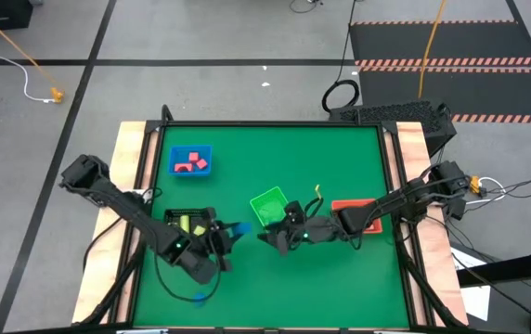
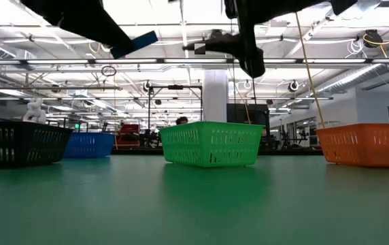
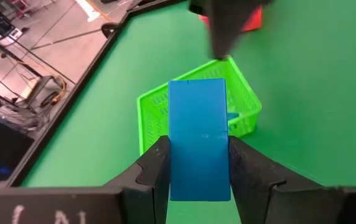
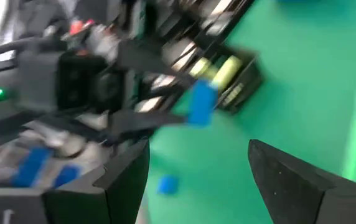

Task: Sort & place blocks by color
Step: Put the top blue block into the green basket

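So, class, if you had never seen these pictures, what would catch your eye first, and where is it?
Most striking is the blue block clamped in the left pincer, held in the air near the table's middle. Facing it is the right pincer, wide open and empty, beside the green bin. The blue bin at the far left holds red blocks.

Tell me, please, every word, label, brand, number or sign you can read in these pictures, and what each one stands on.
No text can be read in any view.
Left gripper, shut on the blue block: pale marks at the edge of its wrist housing, too cut off to read.
Green bin, blue block: no print visible.
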{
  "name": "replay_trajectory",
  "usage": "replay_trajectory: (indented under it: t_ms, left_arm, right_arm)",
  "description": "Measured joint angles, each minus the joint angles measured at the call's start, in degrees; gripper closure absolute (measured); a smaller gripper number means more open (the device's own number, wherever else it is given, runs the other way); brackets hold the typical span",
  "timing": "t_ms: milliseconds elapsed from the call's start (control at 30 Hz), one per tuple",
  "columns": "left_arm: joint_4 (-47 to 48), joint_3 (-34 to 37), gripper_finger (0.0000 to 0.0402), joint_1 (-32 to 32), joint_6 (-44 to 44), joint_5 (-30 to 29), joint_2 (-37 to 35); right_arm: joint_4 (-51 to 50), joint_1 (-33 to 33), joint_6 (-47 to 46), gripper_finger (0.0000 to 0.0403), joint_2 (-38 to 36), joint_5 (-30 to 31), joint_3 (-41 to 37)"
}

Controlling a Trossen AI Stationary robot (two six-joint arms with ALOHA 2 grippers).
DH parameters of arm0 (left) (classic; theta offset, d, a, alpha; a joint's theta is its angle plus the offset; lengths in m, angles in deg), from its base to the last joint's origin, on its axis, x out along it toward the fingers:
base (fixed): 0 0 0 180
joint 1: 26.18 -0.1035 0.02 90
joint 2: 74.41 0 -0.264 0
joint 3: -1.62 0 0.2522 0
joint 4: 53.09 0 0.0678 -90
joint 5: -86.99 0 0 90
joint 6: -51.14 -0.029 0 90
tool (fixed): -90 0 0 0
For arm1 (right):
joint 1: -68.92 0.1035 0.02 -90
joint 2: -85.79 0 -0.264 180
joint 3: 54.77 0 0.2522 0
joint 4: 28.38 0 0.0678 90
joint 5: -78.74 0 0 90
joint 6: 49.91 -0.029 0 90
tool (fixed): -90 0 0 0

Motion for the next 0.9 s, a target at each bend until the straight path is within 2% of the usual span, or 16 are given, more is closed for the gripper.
replay_trajectory:
  t_ms: [100,467,733,900]
  left_arm:
    - [-1.68,0.00,0.0277,-0.95,-0.92,0.26,0.02]
    - [-11.43,0.00,0.0277,-2.00,-10.43,1.57,0.02]
    - [-15.83,0.02,0.0277,-5.48,-14.59,6.66,0.04]
    - [-16.32,0.02,0.0277,-6.76,-17.10,7.32,0.04]
  right_arm:
    - [0.45,-0.05,-2.48,0.0138,0.00,-2.77,0.02]
    - [3.61,-1.94,-3.21,0.0138,-0.02,-1.97,0.02]
    - [8.73,-3.21,3.08,0.0138,-0.04,-2.17,0.02]
    - [8.75,-4.25,5.84,0.0138,-0.04,-3.39,0.02]
